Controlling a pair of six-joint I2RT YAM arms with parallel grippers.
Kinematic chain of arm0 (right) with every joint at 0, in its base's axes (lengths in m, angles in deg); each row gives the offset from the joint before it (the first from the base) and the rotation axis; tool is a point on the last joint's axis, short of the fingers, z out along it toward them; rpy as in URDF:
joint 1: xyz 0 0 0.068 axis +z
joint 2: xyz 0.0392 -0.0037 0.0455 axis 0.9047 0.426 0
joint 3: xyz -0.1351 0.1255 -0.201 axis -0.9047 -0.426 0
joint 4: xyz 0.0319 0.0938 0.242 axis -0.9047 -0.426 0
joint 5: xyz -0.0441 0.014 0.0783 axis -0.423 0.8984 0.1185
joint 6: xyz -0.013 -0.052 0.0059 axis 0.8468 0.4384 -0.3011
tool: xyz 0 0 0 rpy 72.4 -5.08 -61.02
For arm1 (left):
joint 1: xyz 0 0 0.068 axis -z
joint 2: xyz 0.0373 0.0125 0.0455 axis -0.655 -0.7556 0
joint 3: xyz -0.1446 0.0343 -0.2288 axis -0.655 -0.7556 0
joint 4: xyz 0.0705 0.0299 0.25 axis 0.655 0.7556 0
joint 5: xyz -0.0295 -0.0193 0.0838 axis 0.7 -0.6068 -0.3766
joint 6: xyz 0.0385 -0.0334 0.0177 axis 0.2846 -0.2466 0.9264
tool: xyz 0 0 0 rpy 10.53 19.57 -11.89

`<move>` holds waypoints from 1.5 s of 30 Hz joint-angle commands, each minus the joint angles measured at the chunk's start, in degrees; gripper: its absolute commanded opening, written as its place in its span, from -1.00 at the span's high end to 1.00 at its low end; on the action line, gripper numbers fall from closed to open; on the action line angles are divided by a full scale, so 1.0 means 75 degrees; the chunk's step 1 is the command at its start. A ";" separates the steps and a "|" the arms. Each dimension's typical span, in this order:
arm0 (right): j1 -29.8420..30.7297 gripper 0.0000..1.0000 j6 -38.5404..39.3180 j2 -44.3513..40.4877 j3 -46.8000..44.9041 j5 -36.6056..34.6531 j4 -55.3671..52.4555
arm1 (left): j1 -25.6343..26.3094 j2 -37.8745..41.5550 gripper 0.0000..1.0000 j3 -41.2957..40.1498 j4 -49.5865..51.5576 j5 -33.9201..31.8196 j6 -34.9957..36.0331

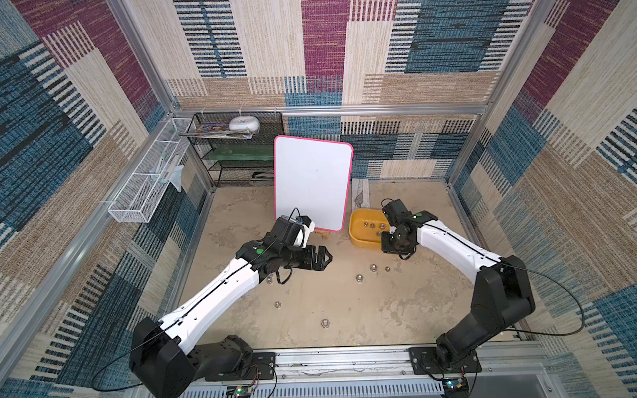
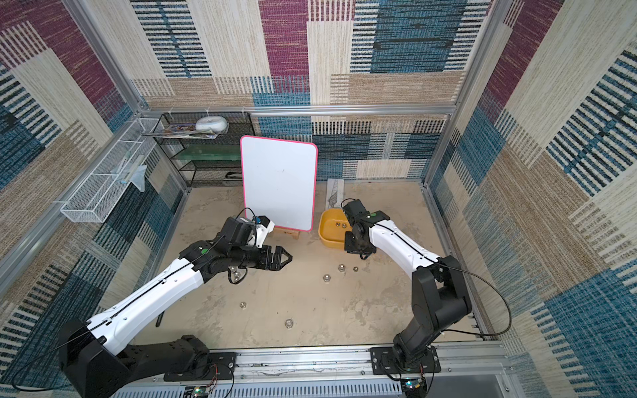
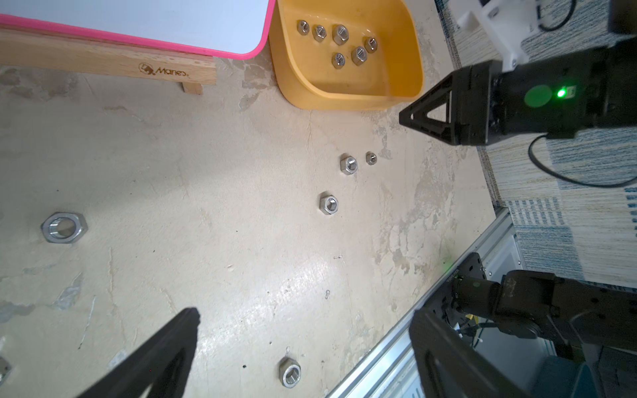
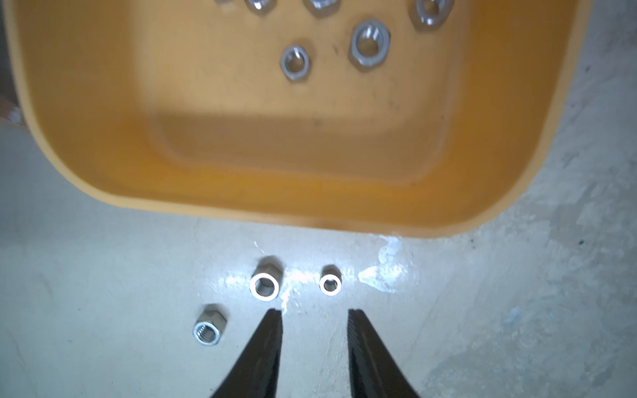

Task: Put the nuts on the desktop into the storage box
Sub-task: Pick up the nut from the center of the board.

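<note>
Nuts [image 3: 340, 33]: small shiny silver hexagons, seemingly six inside mustard-yellow storage box [image 3: 344, 100].

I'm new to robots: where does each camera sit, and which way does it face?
Both top views: overhead, looking down at the desktop; left arm, right arm show.
Left wrist: on left arm, facing the storage box; left tool shows.
Right wrist: on right arm, looking down at three nuts; right tool shows.
All share the storage box.
</note>
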State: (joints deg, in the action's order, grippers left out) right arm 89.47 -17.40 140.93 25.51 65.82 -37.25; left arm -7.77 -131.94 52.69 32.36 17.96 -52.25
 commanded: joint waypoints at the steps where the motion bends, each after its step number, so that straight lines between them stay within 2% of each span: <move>1: 0.0012 0.25 -0.0366 -0.0271 -0.0533 0.0154 0.0177 | -0.0002 -0.0118 -1.00 0.0142 -0.0191 0.0172 0.0128; 10: 0.0107 0.27 -0.0588 -0.0276 -0.1637 0.0290 0.0820 | -0.0004 -0.0272 -1.00 0.0343 -0.0104 0.0161 0.0173; 23: 0.0117 0.28 -0.0471 0.0592 -0.1342 0.0243 0.1174 | -0.0004 -0.0173 -1.00 0.0384 0.0059 0.0057 0.0173; 39: 0.0118 0.27 -0.0705 0.1115 -0.1219 0.0161 0.1303 | -0.0002 -0.0147 -1.00 0.0360 0.0171 0.0073 0.0210; 45: 0.0110 0.39 -0.0680 0.1209 -0.1148 0.0100 0.1334 | -0.0002 -0.0186 -1.00 0.0355 0.0095 0.0125 0.0175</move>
State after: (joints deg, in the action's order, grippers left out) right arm 90.26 -22.34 149.47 16.74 67.03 -28.40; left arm -7.77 -133.07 55.30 33.23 18.13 -51.20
